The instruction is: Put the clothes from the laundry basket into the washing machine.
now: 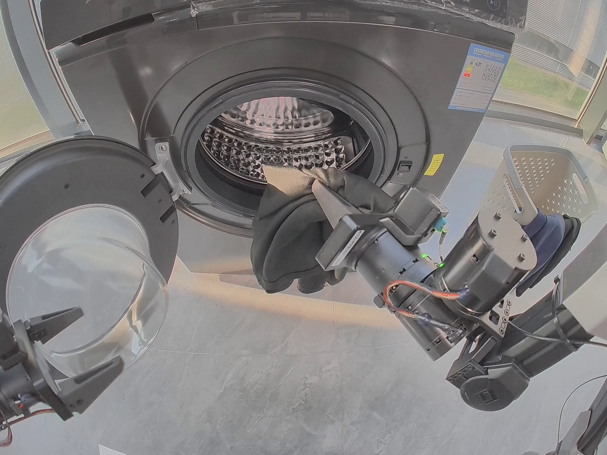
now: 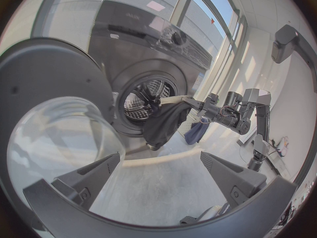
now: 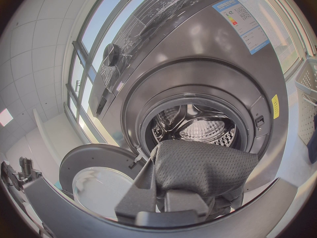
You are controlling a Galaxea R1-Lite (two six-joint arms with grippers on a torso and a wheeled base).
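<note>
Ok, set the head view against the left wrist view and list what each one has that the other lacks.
Head view alone: the small yellow sticker beside the drum opening, and the grey perforated plastic laundry basket.
Left wrist view alone: the white tiled ceiling.
Both: the dark grey washing machine with its round glass-centred door swung open, the black garment hanging at the drum's mouth in the right gripper, the dark blue garment, and the open left gripper.
</note>
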